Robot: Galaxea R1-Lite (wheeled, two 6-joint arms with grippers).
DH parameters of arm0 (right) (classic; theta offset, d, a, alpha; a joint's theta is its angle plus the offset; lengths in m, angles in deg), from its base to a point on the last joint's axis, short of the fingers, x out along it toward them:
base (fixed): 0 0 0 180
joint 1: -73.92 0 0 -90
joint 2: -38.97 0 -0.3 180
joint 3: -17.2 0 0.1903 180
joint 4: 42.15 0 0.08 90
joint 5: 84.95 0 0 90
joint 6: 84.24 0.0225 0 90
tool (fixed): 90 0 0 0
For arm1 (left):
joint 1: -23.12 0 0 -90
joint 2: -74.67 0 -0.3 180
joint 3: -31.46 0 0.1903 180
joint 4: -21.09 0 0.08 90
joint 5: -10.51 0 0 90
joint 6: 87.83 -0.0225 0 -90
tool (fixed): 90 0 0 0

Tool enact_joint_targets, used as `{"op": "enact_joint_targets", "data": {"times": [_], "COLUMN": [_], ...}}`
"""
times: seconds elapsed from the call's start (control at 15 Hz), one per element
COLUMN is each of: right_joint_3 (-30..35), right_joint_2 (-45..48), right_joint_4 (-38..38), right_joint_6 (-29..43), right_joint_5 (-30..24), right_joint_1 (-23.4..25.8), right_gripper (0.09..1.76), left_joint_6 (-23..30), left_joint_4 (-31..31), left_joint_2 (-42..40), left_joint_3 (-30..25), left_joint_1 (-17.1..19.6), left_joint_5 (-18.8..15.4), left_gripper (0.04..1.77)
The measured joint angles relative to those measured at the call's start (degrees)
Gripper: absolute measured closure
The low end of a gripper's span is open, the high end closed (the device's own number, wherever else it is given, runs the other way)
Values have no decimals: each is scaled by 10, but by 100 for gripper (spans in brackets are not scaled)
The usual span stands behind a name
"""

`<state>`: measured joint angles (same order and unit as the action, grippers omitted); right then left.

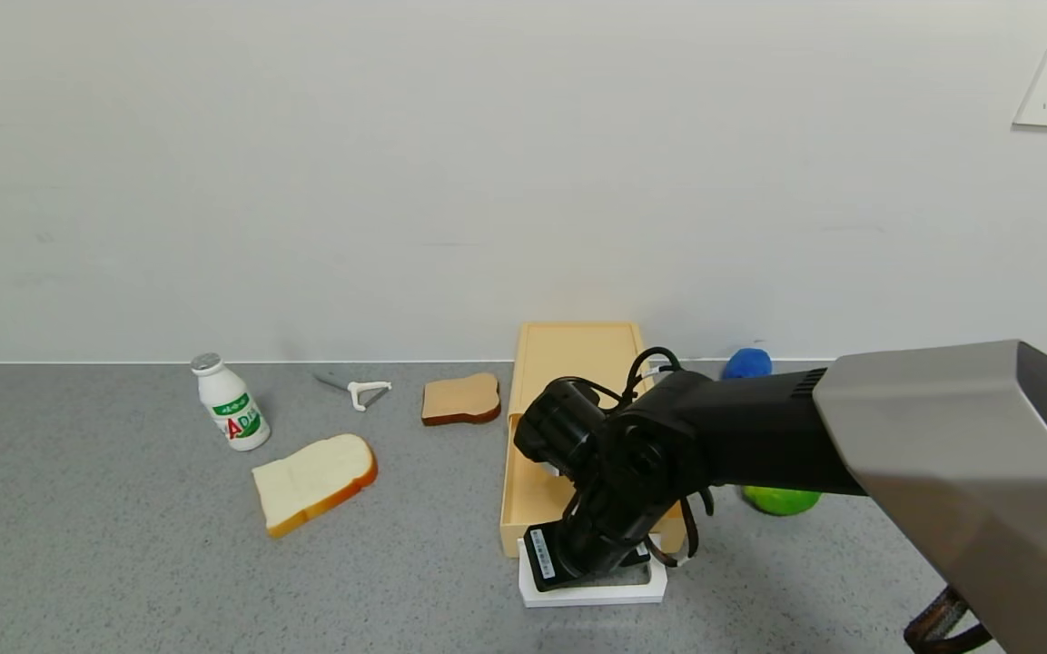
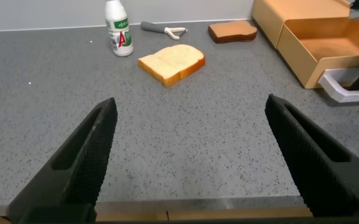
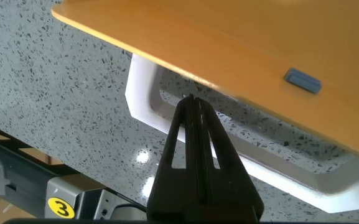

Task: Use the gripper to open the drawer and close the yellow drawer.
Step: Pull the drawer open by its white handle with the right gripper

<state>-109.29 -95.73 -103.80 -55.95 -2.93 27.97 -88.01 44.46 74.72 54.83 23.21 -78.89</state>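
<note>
The pale yellow drawer (image 1: 530, 490) stands pulled out of its case (image 1: 577, 350) toward the table's front, its inside showing in the left wrist view (image 2: 328, 46). Its white loop handle (image 1: 596, 595) lies flat on the table in front. My right gripper (image 1: 621, 568) points down at that handle. In the right wrist view the right gripper (image 3: 190, 99) is shut, with nothing between its fingers. Its tip sits over the opening of the handle (image 3: 143, 93), just below the drawer's front (image 3: 229, 43). My left gripper (image 2: 190, 102) is open above bare table near the front edge.
Left of the drawer lie a brown toast slice (image 1: 460, 400), a white bread slice (image 1: 312, 481), a peeler (image 1: 360, 391) and a small white bottle (image 1: 231, 402). A blue thing (image 1: 746, 363) and a green thing (image 1: 782, 500) sit right of the drawer, partly behind my right arm.
</note>
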Motion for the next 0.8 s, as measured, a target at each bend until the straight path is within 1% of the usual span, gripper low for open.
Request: {"op": "enact_joint_targets", "data": {"times": [0.27, 0.47, 0.67, 0.8], "right_joint_3": [1, 3, 17, 47], "right_joint_2": [12, 36, 89, 145], "right_joint_4": [0, -20, -37, -39], "right_joint_6": [0, 0, -9, -43], "right_joint_5": [2, 17, 18, 19], "right_joint_1": [-1, -1, -3, -1], "right_gripper": [173, 173, 173, 173], "left_joint_6": [0, 0, 0, 0], "left_joint_4": [0, 0, 0, 0], "left_joint_2": [0, 0, 0, 0], "left_joint_3": [0, 0, 0, 0], "left_joint_1": [0, 0, 0, 0], "left_joint_5": [0, 0, 0, 0], "left_gripper": [9, 9, 9, 9]}}
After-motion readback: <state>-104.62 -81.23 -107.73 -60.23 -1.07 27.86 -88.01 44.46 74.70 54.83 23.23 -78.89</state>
